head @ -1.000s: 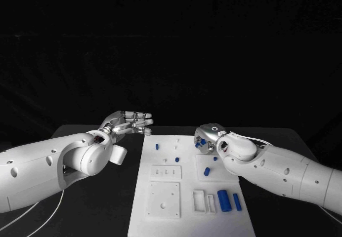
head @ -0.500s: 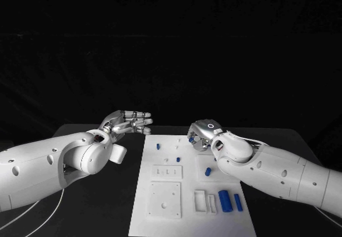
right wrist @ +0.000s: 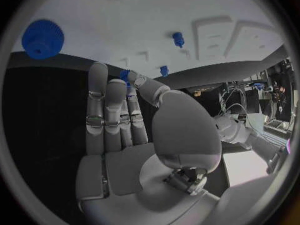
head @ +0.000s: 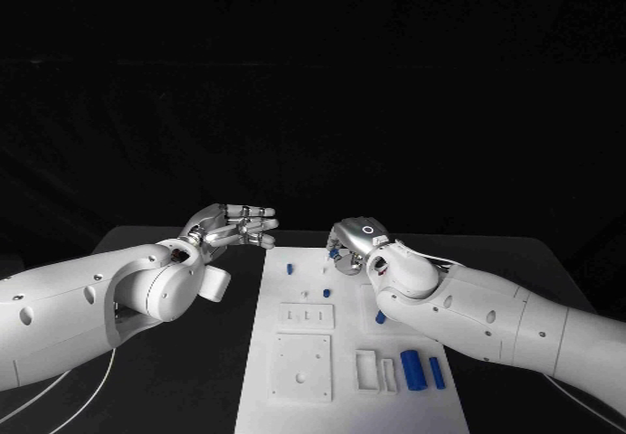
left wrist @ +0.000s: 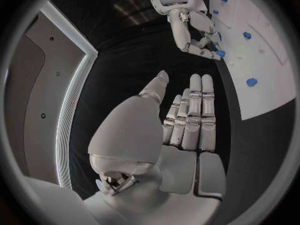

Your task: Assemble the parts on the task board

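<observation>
Right hand (head: 350, 242) hangs over the far end of the task board (head: 303, 398), thumb and fingertips pinched on a small blue part (right wrist: 125, 75). Left hand (head: 235, 225) hovers just off the board's far left corner, fingers straight, side by side, holding nothing. Blue cylinders (head: 412, 367) lie at the board's near right.

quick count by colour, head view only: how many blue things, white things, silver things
blue: 6, namely 5 blue parts lying free, plus 1 small blue piece at the right hand's fingers
white: 8, namely 1 task board, plus 3 plates, 2 frames and 2 small pieces on it
silver: 2, left hand and right hand
total: 16
</observation>
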`<action>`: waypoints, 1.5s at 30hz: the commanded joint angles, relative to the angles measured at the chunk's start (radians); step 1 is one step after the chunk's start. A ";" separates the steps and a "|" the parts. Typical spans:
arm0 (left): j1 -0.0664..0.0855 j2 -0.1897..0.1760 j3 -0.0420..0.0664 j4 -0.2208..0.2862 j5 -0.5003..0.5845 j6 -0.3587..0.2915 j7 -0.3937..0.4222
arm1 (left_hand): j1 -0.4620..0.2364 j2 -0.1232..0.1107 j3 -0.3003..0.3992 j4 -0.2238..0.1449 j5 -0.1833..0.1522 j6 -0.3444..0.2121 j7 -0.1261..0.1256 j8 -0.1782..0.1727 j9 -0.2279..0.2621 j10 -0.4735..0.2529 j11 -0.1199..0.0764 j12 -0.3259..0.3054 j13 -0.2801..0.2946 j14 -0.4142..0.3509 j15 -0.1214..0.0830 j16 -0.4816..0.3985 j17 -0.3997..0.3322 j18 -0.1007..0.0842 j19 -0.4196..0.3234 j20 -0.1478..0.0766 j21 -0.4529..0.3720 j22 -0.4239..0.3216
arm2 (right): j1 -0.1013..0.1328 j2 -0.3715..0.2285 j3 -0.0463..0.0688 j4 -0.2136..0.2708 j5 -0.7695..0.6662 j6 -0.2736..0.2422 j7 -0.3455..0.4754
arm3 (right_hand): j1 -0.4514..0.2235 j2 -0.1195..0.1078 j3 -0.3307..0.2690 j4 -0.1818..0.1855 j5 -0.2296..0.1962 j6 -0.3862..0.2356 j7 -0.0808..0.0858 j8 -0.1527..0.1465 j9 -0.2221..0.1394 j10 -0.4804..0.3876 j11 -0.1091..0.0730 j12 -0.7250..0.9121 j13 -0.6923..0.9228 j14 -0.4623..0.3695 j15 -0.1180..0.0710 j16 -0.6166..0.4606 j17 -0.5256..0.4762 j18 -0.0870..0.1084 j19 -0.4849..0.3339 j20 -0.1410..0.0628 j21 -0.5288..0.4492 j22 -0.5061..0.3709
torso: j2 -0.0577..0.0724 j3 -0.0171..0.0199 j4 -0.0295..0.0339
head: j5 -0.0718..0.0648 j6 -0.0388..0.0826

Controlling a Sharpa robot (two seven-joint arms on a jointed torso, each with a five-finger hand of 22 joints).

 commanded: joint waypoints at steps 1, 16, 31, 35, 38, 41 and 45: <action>0.004 0.006 0.001 0.003 -0.005 0.014 0.009 | -0.001 0.003 -0.001 -0.008 -0.002 -0.005 -0.002 0.002 -0.001 -0.010 0.000 0.004 0.001 0.002 -0.003 0.006 0.001 0.010 -0.007 0.003 0.006 0.001 | 0.000 0.012 0.001 -0.015 -0.019 -0.008 -0.011 | 0.001 0.004 0.004 0.000 0.006 0.007 0.002 0.004 -0.001 0.031 -0.026 0.006 0.005 0.000 -0.006 -0.005 0.001 0.019 -0.002 -0.003 -0.004 0.002 | 0.002 -0.0036 0.0032 | -0.002 0.000; 0.009 0.008 0.001 0.010 -0.006 0.014 0.008 | -0.001 0.005 -0.002 -0.010 -0.001 -0.004 -0.003 0.002 -0.001 -0.011 0.000 0.004 0.001 0.001 -0.004 0.006 0.001 0.010 -0.010 0.002 0.009 0.002 | 0.000 0.043 -0.001 -0.060 -0.024 -0.009 -0.012 | 0.001 0.005 0.002 -0.002 0.006 0.007 0.002 0.004 -0.001 0.030 -0.026 0.006 0.005 -0.001 -0.007 -0.006 0.001 0.019 -0.001 -0.003 -0.008 0.007 | 0.017 -0.0080 0.0171 | -0.008 0.001; 0.012 0.010 0.002 0.014 -0.006 0.015 0.007 | -0.001 0.005 -0.002 -0.010 -0.001 -0.004 -0.003 0.002 -0.001 -0.011 0.000 0.004 0.001 0.001 -0.004 0.006 0.001 0.010 -0.010 0.002 0.009 0.002 | 0.000 0.057 -0.002 -0.088 -0.029 0.006 -0.011 | 0.001 0.007 0.002 -0.003 0.006 0.007 0.002 0.004 -0.002 0.030 -0.025 0.006 0.005 -0.001 -0.006 -0.006 0.001 0.019 0.001 -0.003 -0.018 0.020 | 0.030 -0.0104 0.0227 | -0.011 0.004; 0.013 0.010 0.002 0.014 -0.006 0.015 0.007 | -0.001 0.005 -0.002 -0.010 -0.001 -0.004 -0.003 0.002 -0.001 -0.011 0.000 0.004 0.001 0.001 -0.004 0.006 0.001 0.010 -0.010 0.002 0.009 0.002 | 0.000 0.060 -0.002 -0.097 -0.029 0.011 -0.012 | 0.000 0.007 0.002 -0.003 0.006 0.006 0.003 0.004 -0.002 0.029 -0.025 0.006 0.005 -0.001 -0.006 -0.007 0.001 0.019 0.001 -0.002 -0.020 0.023 | 0.030 -0.0114 0.0211 | -0.010 0.004; 0.013 0.011 0.002 0.013 -0.006 0.015 0.007 | -0.001 0.005 -0.002 -0.010 -0.001 -0.004 -0.003 0.002 -0.001 -0.011 0.000 0.004 0.001 0.001 -0.004 0.006 0.001 0.010 -0.010 0.002 0.009 0.002 | 0.000 0.063 -0.003 -0.103 -0.029 0.011 -0.011 | 0.000 0.007 0.002 -0.003 0.006 0.006 0.003 0.004 -0.002 0.029 -0.025 0.006 0.005 -0.001 -0.006 -0.007 0.001 0.019 0.001 -0.002 -0.020 0.023 | 0.030 -0.0116 0.0215 | -0.009 0.005; 0.013 0.011 0.002 0.013 -0.006 0.016 0.006 | -0.001 0.005 -0.002 -0.010 -0.001 -0.004 -0.003 0.002 -0.001 -0.011 0.000 0.004 0.001 0.001 -0.004 0.006 0.001 0.010 -0.010 0.002 0.009 0.002 | 0.000 0.066 -0.004 -0.107 -0.027 0.012 -0.009 | 0.000 0.007 0.002 -0.004 0.006 0.004 0.003 0.004 -0.003 0.026 -0.024 0.006 0.004 -0.002 -0.006 -0.009 -0.001 0.020 0.001 -0.002 -0.025 0.026 | 0.031 -0.0118 0.0231 | -0.011 0.004; 0.013 0.012 0.002 0.013 -0.006 0.016 0.006 | -0.001 0.005 -0.002 -0.010 -0.001 -0.004 -0.003 0.002 -0.001 -0.011 0.000 0.004 0.001 0.001 -0.004 0.006 0.001 0.010 -0.010 0.002 0.009 0.002 | 0.000 0.070 -0.005 -0.110 -0.017 0.008 -0.004 | -0.003 0.006 0.003 -0.004 0.007 -0.002 0.005 0.003 -0.005 0.019 -0.022 0.006 0.004 -0.003 -0.004 -0.013 -0.002 0.020 -0.002 -0.001 -0.029 0.029 | 0.031 -0.0122 0.0239 | -0.010 0.004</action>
